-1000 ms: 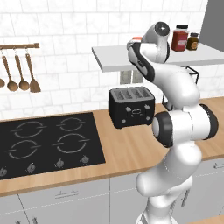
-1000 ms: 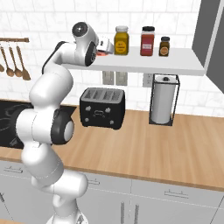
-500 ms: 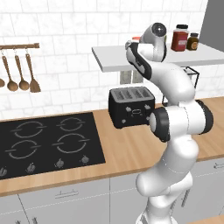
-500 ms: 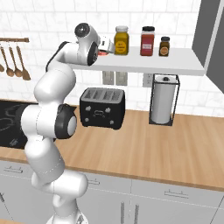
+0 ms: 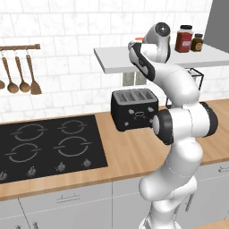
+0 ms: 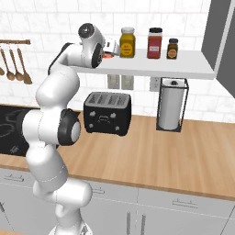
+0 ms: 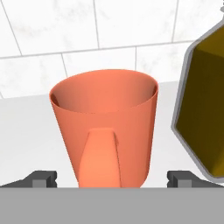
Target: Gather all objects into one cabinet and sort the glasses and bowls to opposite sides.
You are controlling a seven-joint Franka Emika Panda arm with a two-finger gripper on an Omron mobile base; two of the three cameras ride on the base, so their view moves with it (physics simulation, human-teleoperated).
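The salmon-red glass (image 7: 103,133) is a small cup, wider at the top, with a flat handle facing us. It stands on the white shelf (image 6: 151,69) beside the yellow jar (image 6: 127,42). The gripper (image 7: 111,179) is spread wide, a finger each side. The arm has leaned closer

End effector (image 6: 110,49) at shelf (image 6: 183,69) — beside yellow jar (image 6: 127,42).

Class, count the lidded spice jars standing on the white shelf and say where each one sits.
3, in a row on the shelf: yellow jar nearest the arm, red jar in the middle, small dark jar nearest the cabinet side. None looks hidden.
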